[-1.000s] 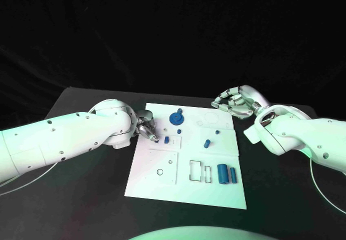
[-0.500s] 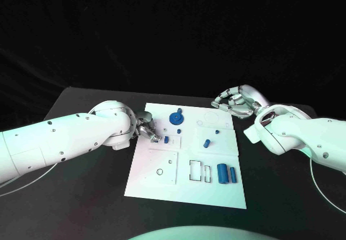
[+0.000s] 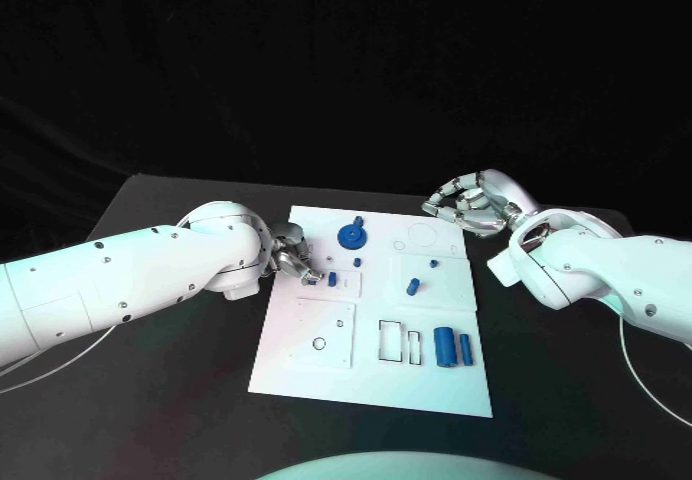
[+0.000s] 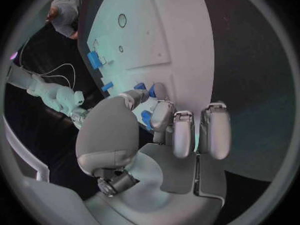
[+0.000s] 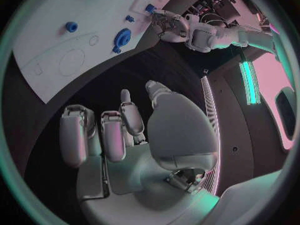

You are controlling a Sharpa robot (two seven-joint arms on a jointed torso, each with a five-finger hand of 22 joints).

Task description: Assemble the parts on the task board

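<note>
The robot has two big white arms with smooth, round shells and small dark screws dotted along them. A thin pale cable runs by each arm. The left hand [image 3: 293,257] and right hand [image 3: 469,205] are shiny silver, with chunky fingers and rounded palms.

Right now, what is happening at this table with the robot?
The robot is assembling small blue parts on the white task board. Its left hand works at the board's left edge, fingertips at a small blue part. Its right hand hangs off the board's far right corner, fingers curled, holding nothing. Two blue cylinders lie nearer the robot.
</note>
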